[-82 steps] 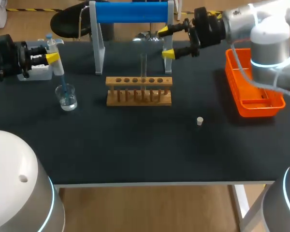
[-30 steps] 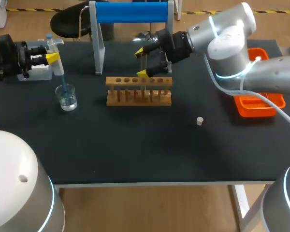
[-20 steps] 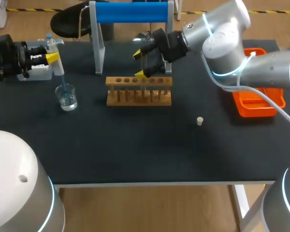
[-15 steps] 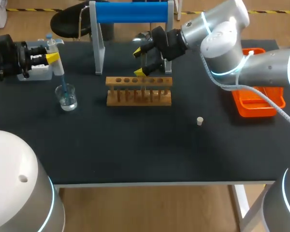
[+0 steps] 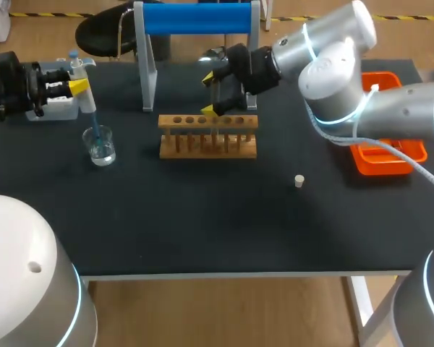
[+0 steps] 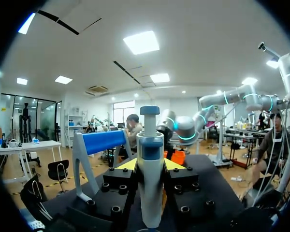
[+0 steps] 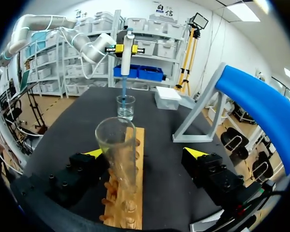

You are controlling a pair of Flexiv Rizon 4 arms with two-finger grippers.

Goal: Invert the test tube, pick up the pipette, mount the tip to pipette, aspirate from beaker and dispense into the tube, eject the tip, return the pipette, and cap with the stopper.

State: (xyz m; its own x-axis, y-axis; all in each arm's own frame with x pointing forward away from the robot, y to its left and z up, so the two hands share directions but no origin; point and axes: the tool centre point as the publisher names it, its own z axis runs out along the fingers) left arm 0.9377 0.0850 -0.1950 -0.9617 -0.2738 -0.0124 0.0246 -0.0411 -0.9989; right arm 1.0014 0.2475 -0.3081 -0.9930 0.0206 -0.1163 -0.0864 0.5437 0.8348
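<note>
Tabletop of dark matte material carries everything. Near its 10 o'clock corner, the left tool is clamped on the white pipette with a blue plunger knob, its yellow tips pressing the body from two sides. The pipette stands upright, and its translucent blue tip dips into the small clear glass beaker, which holds a little clear liquid. A white box sits at the beaker's 10 o'clock. A grey stand with a blue horizontal bar rises at the 12 o'clock edge.

At 6 o'clock from that stand lies the light wooden rack with a row of holes. The clear glass test tube stands in it, mouth up. The right tool hangs over the rack's far side with its fingers wide apart. The tube is between them, nearer one finger.

A small white stopper lies alone at the rack's 4 o'clock. An orange plastic basket sits at the 3 o'clock edge.
</note>
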